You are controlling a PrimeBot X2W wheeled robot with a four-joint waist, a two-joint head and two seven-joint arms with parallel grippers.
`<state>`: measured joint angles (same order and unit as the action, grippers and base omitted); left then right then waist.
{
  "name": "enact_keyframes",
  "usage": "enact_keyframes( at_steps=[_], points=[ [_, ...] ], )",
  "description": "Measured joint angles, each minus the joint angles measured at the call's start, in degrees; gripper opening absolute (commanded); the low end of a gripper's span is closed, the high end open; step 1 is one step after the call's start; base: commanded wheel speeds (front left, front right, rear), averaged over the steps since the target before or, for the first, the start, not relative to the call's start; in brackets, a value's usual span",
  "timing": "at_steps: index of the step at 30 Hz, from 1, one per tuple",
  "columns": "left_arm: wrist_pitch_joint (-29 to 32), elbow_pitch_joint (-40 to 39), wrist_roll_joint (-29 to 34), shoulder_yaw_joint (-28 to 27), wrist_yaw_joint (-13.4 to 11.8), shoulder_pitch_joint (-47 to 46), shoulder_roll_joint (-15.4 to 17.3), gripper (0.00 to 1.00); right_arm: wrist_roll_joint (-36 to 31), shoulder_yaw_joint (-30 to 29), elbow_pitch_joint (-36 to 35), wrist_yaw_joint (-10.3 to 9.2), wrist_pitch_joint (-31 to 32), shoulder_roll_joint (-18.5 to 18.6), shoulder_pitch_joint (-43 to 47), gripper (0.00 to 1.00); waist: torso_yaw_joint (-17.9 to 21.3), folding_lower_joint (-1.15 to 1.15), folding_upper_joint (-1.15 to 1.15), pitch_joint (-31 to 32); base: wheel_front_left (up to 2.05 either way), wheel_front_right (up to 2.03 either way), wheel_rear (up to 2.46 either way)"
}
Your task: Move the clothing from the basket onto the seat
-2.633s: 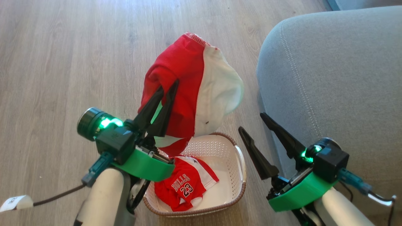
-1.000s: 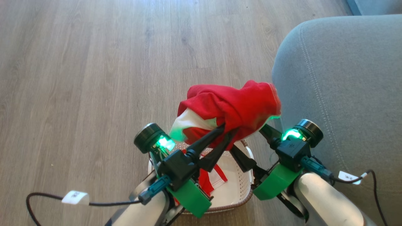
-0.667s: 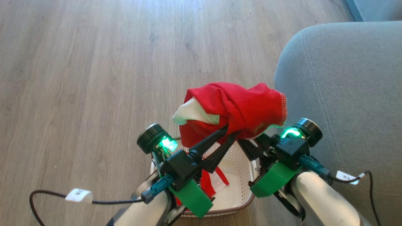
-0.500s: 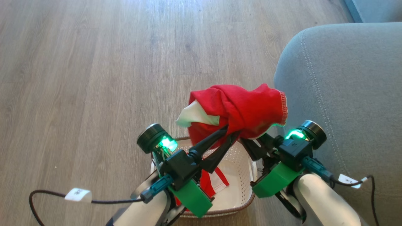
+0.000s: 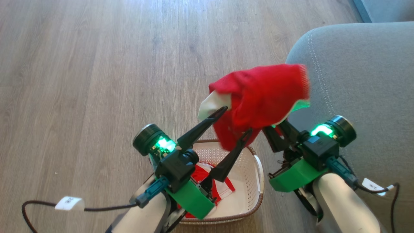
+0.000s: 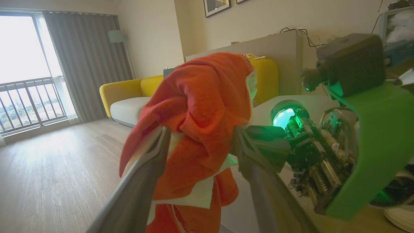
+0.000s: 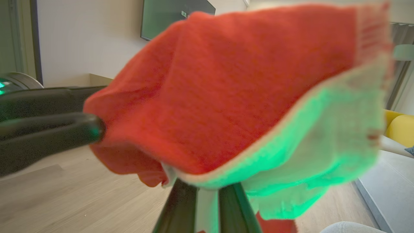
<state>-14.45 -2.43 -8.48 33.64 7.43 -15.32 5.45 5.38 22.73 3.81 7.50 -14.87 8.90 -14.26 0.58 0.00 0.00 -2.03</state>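
A red-and-white piece of clothing (image 5: 262,94) hangs in the air above the basket's far right corner, at the seat's left edge. My right gripper (image 5: 275,132) is shut on its underside, fingertips buried in the cloth; the right wrist view shows the two fingers (image 7: 181,204) pinching the fabric (image 7: 233,81). My left gripper (image 5: 236,121) is open, its fingers on either side of the cloth's lower fold, as in the left wrist view (image 6: 200,129). A second red-and-white garment (image 5: 207,173) lies in the cream basket (image 5: 257,181), partly hidden by my left wrist. The grey seat (image 5: 355,71) is at the right.
Wooden floor (image 5: 97,64) stretches left and ahead of the basket. A tagged cable (image 5: 68,204) trails from my left forearm, another (image 5: 372,186) from my right. The left wrist view shows a yellow sofa (image 6: 129,97) and a curtained window far off.
My left gripper has opened and let go of the garment. My right gripper has shut on it and lifted it up and right, toward the seat.
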Motion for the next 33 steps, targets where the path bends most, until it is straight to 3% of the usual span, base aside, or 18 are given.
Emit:
enact_keyframes(
  at_steps=[19,33],
  points=[
    [0.00,0.55,0.99,-2.19,0.00,0.55,-0.80,1.00,-4.55,-3.38,-4.13,0.00,0.00,0.12,0.93,0.00,-0.01,0.00,0.00,-0.01,0.00,0.00,0.00],
    [0.00,3.46,2.14,-4.03,0.00,2.60,-1.20,1.00,-6.92,-3.79,-5.43,0.00,0.00,2.42,0.90,0.00,0.02,0.00,0.00,-0.15,0.00,0.00,0.00]
  ],
)
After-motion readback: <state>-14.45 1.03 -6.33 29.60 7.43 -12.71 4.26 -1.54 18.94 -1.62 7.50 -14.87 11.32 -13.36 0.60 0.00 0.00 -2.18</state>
